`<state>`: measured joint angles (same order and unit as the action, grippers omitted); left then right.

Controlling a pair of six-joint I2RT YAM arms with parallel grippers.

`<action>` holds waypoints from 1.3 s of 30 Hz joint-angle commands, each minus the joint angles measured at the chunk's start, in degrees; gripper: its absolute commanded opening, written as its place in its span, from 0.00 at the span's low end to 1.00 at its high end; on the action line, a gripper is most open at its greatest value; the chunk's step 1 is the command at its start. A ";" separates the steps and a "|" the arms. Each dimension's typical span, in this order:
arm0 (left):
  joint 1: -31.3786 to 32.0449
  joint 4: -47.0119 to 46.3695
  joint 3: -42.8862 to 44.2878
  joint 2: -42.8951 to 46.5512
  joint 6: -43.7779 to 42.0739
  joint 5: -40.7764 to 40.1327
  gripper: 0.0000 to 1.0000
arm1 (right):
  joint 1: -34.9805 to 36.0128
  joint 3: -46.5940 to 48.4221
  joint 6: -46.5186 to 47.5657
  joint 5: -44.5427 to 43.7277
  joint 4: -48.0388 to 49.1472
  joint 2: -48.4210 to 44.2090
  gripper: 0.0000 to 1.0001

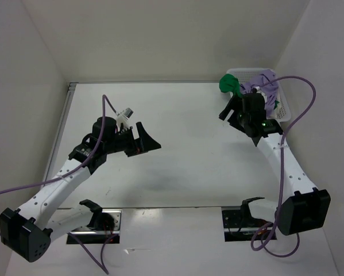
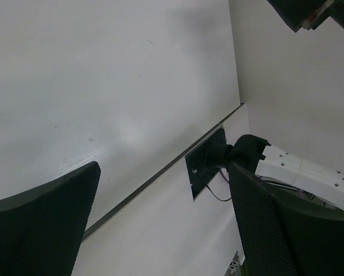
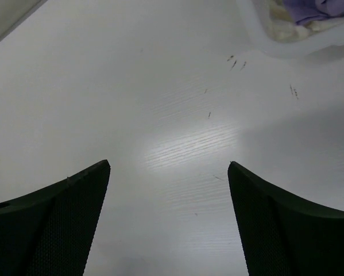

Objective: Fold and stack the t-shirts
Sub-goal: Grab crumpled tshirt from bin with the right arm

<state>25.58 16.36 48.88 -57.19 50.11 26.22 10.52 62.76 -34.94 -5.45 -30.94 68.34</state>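
White tabletop (image 1: 177, 115). Green shirt (image 1: 230, 84), lavender shirt (image 1: 258, 85) in basket (image 1: 281, 110). Right gripper (image 3: 169, 167) beside basket, left gripper (image 2: 163, 167) well apart; both agape, empty. Judged next: lift one out.

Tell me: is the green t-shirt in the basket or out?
In: green t-shirt bunched at the white basket's left end, beside the lavender t-shirt.

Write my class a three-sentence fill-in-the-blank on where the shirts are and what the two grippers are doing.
The green shirt and the lavender shirt lie in the white ____.
The left gripper has its jaws ____.
The right gripper, near the shirts, holds ____.
Missing words: basket; open; nothing.
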 commanded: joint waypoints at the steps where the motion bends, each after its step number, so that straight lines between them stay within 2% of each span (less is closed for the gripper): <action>1: -0.27 0.95 0.51 1.20 -1.42 -1.69 0.99 | -1.38 5.34 1.80 -1.92 -2.37 2.67 0.89; 4: -0.27 0.35 0.51 1.20 -1.42 -0.91 0.99 | -4.54 7.90 3.38 -3.60 -2.90 4.34 0.90; 8: -0.27 0.59 -0.89 2.25 -0.27 -1.33 0.98 | -10.87 9.65 5.31 -3.60 -1.06 6.54 0.55; 9: -0.27 1.12 -0.89 2.26 -0.97 -2.74 0.90 | -11.57 10.27 6.71 -4.99 -0.53 7.16 0.38; 10: -0.27 0.35 -0.37 2.26 -1.59 -2.75 0.79 | -12.19 10.97 7.33 -8.40 -0.53 7.86 0.31; 11: -0.27 -0.27 -0.37 1.73 -2.11 -2.75 0.55 | -12.19 12.54 7.34 -10.78 -0.53 9.69 0.26; 13: -0.27 -1.76 -0.37 1.03 -2.73 -2.75 0.38 | -12.19 14.66 8.04 -17.36 0.70 11.72 0.23; 14: -0.27 -1.77 0.15 0.42 -3.26 -2.75 0.34 | -13.06 14.67 8.04 -18.88 1.31 13.91 0.26; 15: -0.27 -1.77 0.68 -0.28 -3.78 -2.75 0.32 | -14.38 15.45 8.04 -19.85 1.93 15.23 0.46; 17: -0.27 -0.55 2.70 -1.16 -5.72 -4.24 0.34 | -16.49 17.48 7.16 -20.39 2.63 19.35 0.73; 19: -0.27 0.86 3.76 -3.27 -6.86 -4.86 0.44 | -17.03 19.85 6.64 -20.39 2.64 23.14 0.79; 20: -0.27 0.87 4.29 -3.89 -7.56 -4.86 0.50 | -17.72 21.42 6.03 -20.39 2.64 24.20 0.81; 21: -0.27 0.87 4.29 -5.03 -7.57 -4.08 0.66 | -17.73 21.96 6.02 -20.39 2.64 25.26 0.83; 22: -0.27 0.17 4.29 -5.04 -7.57 -3.55 0.73 | -18.34 22.66 6.02 -20.91 2.64 27.53 0.83; 25: -0.27 -1.59 1.48 -5.04 -5.99 -2.93 0.85 | -19.75 24.86 6.02 -20.30 2.64 31.23 0.84; 30: -0.27 -1.59 0.69 -3.98 -5.46 -4.60 0.85 | -20.37 26.36 5.50 -19.60 2.64 35.28 0.84; 32: -0.27 -1.59 0.69 -3.98 -5.46 -4.60 0.85 | -20.37 26.89 4.97 -18.90 3.33 36.60 0.78; 33: -0.27 -1.59 0.69 -3.98 -5.46 -4.60 0.85 | -20.37 26.89 4.97 -18.89 4.38 36.61 0.71; 35: -0.27 -1.59 0.69 -4.59 -5.46 -4.60 0.84 | -20.37 26.89 4.97 -17.14 5.79 37.13 0.63; 36: -0.27 -1.59 0.69 -4.60 -5.46 -4.60 0.82 | -20.89 26.89 4.97 -16.53 6.41 37.13 0.50; 39: -0.27 -2.21 0.69 -5.21 -5.99 -3.28 0.77 | -20.90 26.89 4.97 -15.82 8.69 37.13 0.31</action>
<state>25.52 16.29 49.71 -62.28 45.12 21.96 -9.69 86.32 -29.87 -21.69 -27.62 105.58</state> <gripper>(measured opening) 0.776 0.333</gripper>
